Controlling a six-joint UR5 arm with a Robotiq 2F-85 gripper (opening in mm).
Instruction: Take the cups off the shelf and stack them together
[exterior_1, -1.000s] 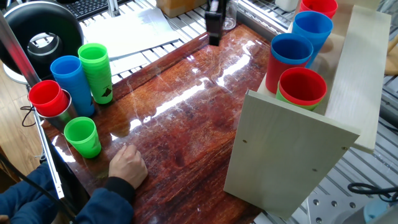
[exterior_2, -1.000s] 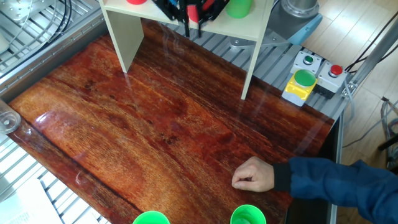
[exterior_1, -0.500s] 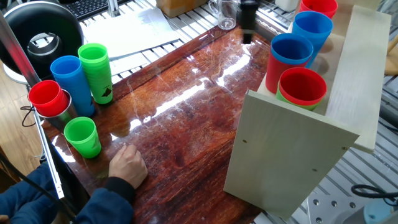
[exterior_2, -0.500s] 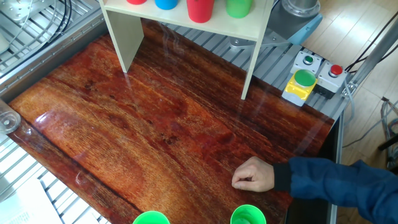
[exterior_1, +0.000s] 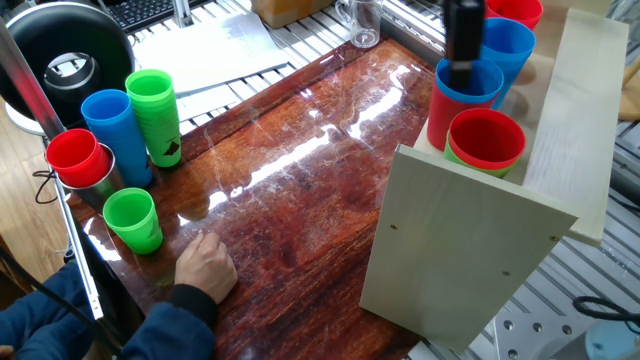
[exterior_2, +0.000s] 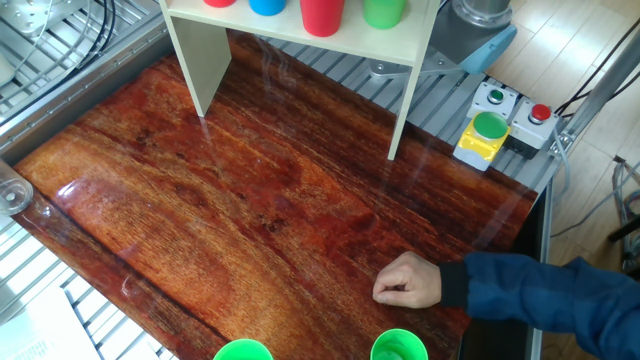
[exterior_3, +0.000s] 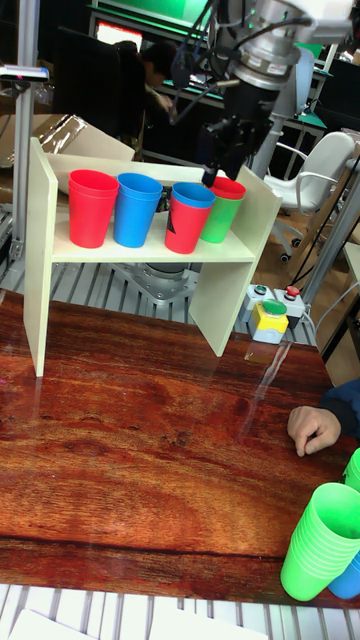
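While the cups (exterior_3: 140, 210) stand on the shelf (exterior_3: 150, 252), the gripper (exterior_3: 222, 150) hovers above — jaws' state indiscernible.

Bright overhead glare on table (exterior_1: 300, 150); hand (exterior_1: 463, 40) motion-blurred.

- The arm descends from the top of the tall fixed view, wrist tilted.
- The end effector (exterior_3: 218, 160) hangs upper centre; finger spacing is unclear.
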